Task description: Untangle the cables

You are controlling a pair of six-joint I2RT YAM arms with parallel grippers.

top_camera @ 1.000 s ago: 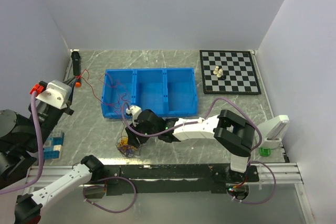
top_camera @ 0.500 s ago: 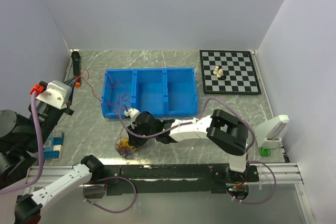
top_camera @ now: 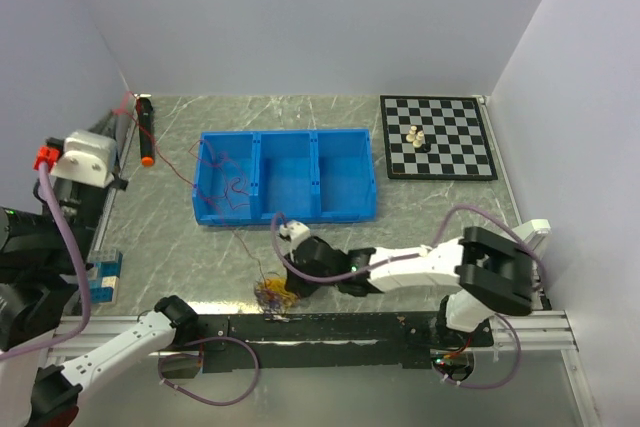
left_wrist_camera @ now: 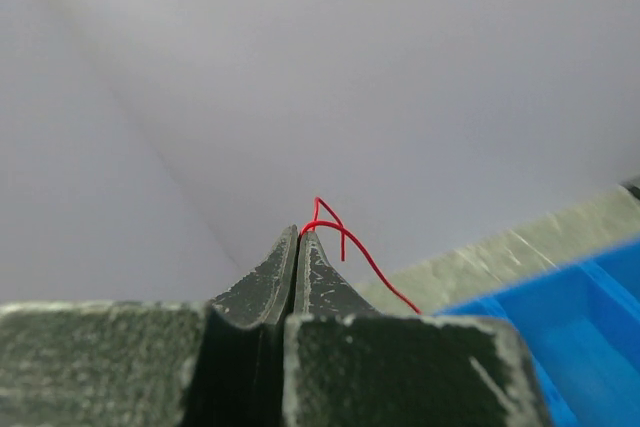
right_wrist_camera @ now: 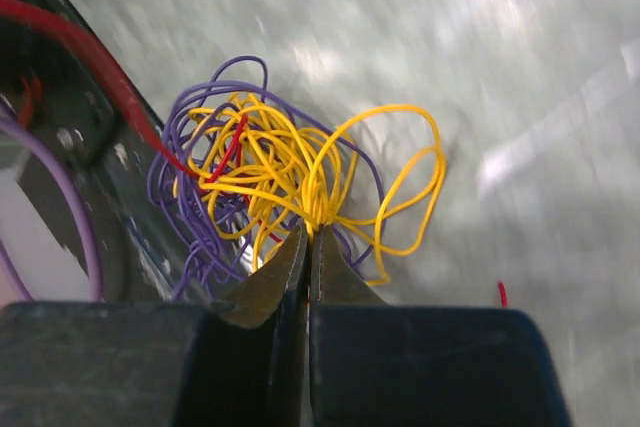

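Left end effector (left_wrist_camera: 298,237) clamped red cable (left_wrist_camera: 340,231); right end effector (right_wrist_camera: 309,236) pinched yellow cables (right_wrist_camera: 290,172) (knot (right_wrist_camera: 205,197) intact). Risk: pulling apart might tighten knot, or red cable slips.

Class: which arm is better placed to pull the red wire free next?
Left. The left gripper is shut on the red wire, far from the tangle, which the right gripper holds by yellow loops.

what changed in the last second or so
The left gripper, shut on the red wire, moved away and left toward the far wall corner, drawing the wire out. The right gripper, shut on the tangle, dragged it right along the near edge. Blue tray and chessboard stayed put.
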